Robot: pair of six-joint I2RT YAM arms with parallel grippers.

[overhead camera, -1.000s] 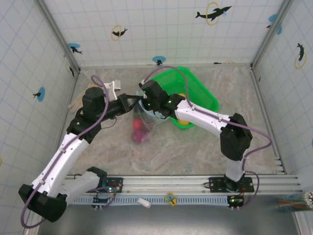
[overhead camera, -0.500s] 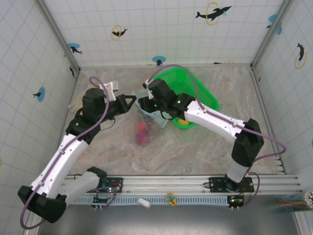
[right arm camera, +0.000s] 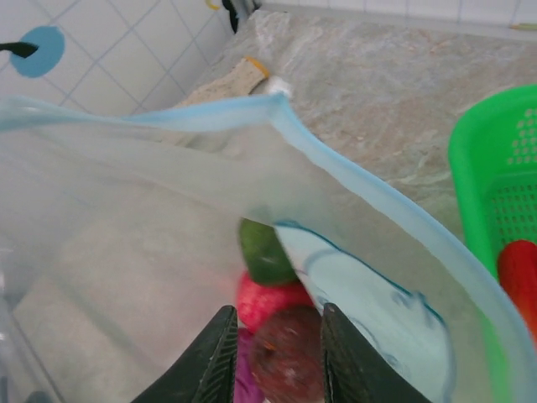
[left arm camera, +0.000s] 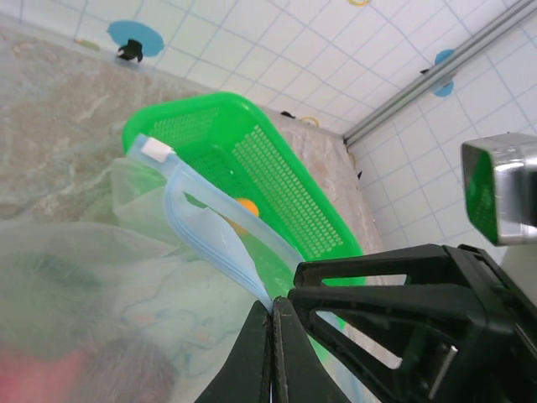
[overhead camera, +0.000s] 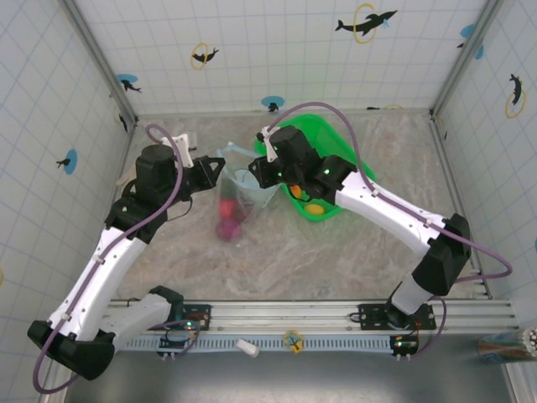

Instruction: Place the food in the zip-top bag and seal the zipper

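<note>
Loading the zip-top bag (overhead camera: 239, 195) with its mouth propped open.

Pinches the zipper (left arm camera: 172, 206) flat in the fully closed left gripper (left arm camera: 270, 309), with the bag slumped just left of the green basket (overhead camera: 352, 164). Reads the strip's long axis best from the left wrist: away from the pinch, toward the white tab (left arm camera: 156, 149). Finds 4 pieces of food (right arm camera: 264, 252) inside from the right wrist, right gripper (right arm camera: 277, 353) parted and empty, well short of the maroon piece (right arm camera: 285, 363). Places the yellow piece (overhead camera: 312, 207) and red piece (right arm camera: 520, 273) in the basket, nearer the right arm.
</note>
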